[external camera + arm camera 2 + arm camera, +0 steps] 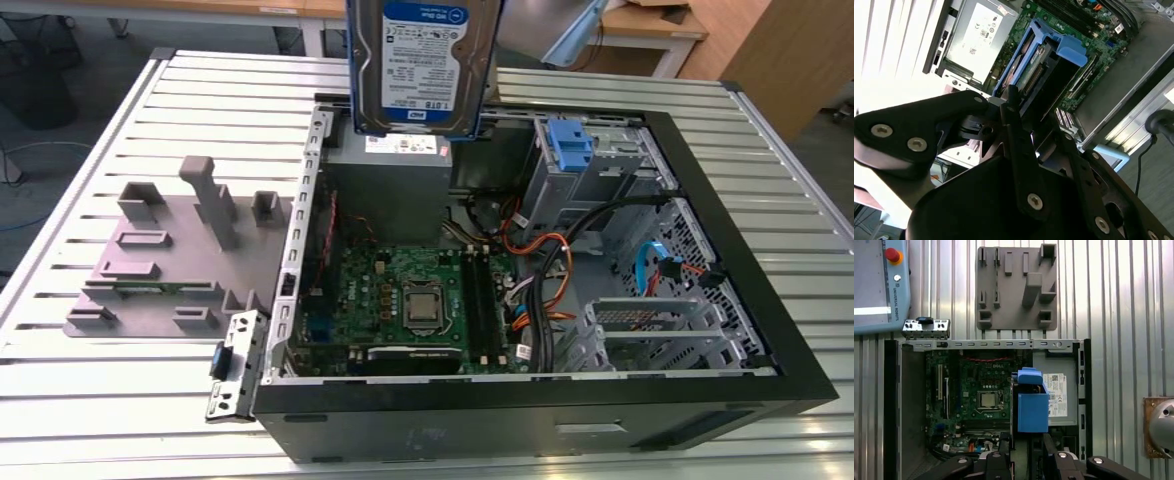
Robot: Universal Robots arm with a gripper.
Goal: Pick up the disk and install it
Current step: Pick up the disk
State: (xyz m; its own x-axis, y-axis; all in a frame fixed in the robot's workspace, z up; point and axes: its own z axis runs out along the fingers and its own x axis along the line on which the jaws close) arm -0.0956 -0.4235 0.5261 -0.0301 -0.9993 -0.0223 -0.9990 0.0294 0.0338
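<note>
The disk, a silver drive with a white-and-blue label, hangs upright over the back of the open computer case, just above the grey power-supply box. In the first wrist view its blue carrier frame stands out from my gripper, over the power supply's white sticker and the edge of the motherboard. In the second wrist view my gripper is shut on the disk, with a black finger on each flat side.
A drive cage with a tall blue clip stands at the case's far corner on the exterior view's right. Cables cross beside the motherboard. A grey fixture plate and a small metal bracket lie on the ribbed table.
</note>
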